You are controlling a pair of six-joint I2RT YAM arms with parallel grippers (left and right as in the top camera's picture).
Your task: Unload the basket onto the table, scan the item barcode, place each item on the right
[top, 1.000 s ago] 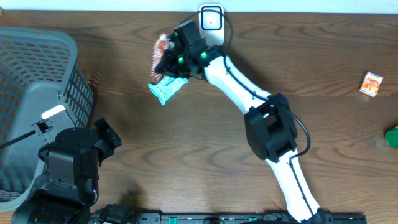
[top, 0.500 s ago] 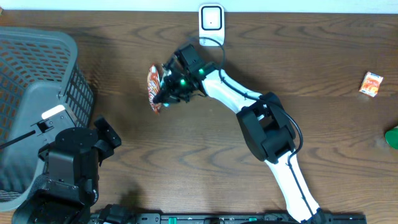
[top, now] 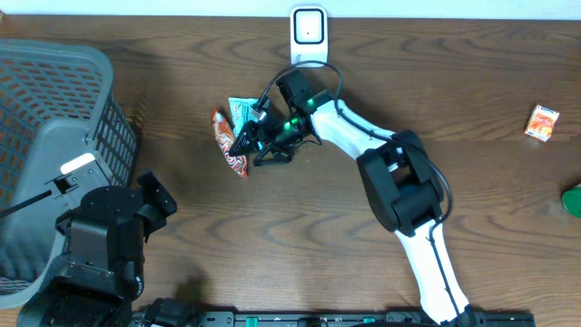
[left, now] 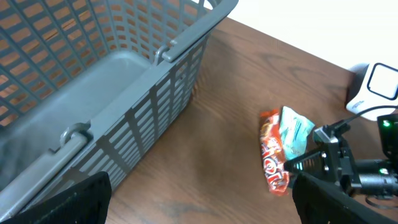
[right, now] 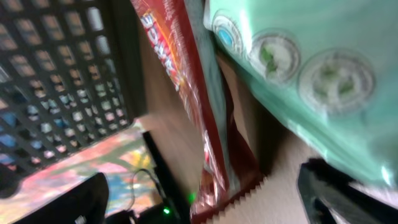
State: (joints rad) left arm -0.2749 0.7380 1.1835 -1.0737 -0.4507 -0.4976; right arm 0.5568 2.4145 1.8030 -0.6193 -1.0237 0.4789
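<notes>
Overhead, a red snack packet (top: 229, 145) is seen on the brown table (top: 272, 254), with a mint-green packet (top: 241, 111) against its upper end. Both are placed below and to the left of the white scanner (top: 309, 27) at the far edge. The right gripper (top: 250, 145) is positioned just beside the packets, its jaws spread. A grey basket (top: 54, 82) is set at the left edge, and the left gripper (top: 156, 198) is seen near it, well apart from the packets. A small orange box (top: 543, 122) is seen far to the right.

Left wrist: the left gripper's fingers (left: 62, 199) are shown wide apart at the bottom corners, with nothing between them. The left side is filled by the basket wall. The two packets are seen on the table at right, with the right gripper's dark fingers just beside them.

Right wrist: the red packet and the green one are shown close up, overlapping, between widely spread fingers (right: 68, 199). Whether either finger touches a packet cannot be told.
</notes>
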